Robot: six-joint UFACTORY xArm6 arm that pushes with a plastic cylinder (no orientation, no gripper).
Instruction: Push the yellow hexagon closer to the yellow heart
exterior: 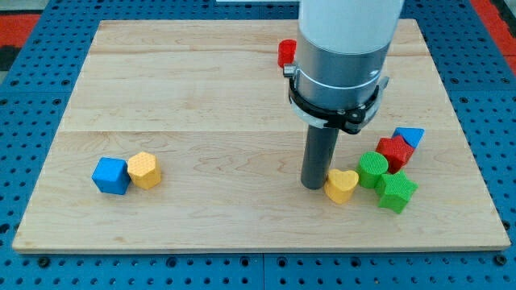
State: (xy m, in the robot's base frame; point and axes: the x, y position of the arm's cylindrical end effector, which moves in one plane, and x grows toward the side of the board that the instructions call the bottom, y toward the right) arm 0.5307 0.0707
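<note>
The yellow hexagon [144, 170] lies at the view's lower left, touching a blue cube [110, 176] on its left. The yellow heart [342, 184] lies at the lower right of centre. My tip [314, 185] rests on the board just left of the yellow heart, touching or almost touching it, and far to the right of the hexagon. The arm's wide grey body hangs over the board's upper middle.
Right of the heart sit two green blocks [372, 169] [397, 192], a red block [395, 152] and a blue block [410, 135]. Another red block [286, 53] lies near the top, partly hidden by the arm. The wooden board [201, 80] is ringed by blue pegboard.
</note>
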